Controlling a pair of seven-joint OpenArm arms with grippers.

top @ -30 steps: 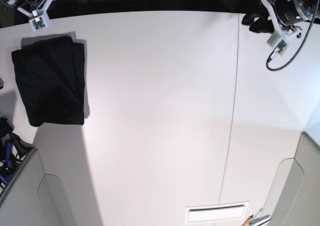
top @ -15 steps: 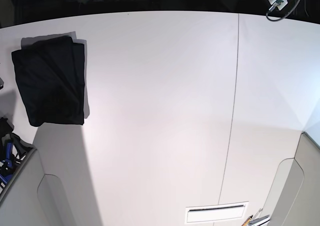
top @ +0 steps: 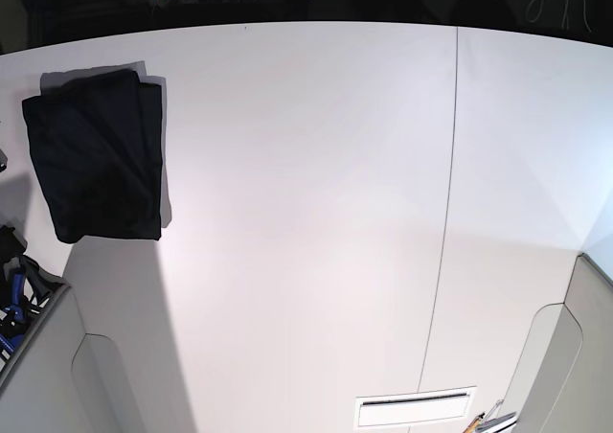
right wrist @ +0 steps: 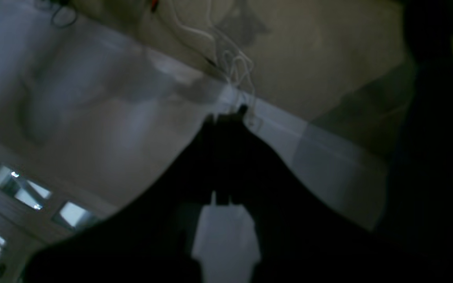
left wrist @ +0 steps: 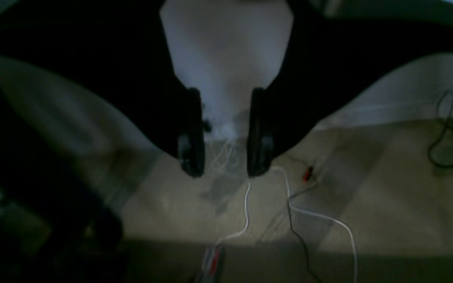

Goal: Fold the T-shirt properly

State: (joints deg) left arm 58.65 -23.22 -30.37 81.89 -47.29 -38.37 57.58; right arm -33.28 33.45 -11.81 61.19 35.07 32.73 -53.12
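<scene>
Folding looks finished: the T-shirt [top: 96,160] lies as a compact rectangle on the table [top: 316,213], well apart from both tools. Left gripper [left wrist: 224,165] hangs parted and empty; right gripper [right wrist: 226,118] is pinched together, empty. Best kept clear of the cloth.

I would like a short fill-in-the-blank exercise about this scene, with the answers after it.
1. The T-shirt on the table has the colour ____.
2. It lies already ____, not spread out.
3. The left gripper has its jaws ____.
4. The right gripper has its jaws ____.

Answers: black; folded; open; shut
</scene>
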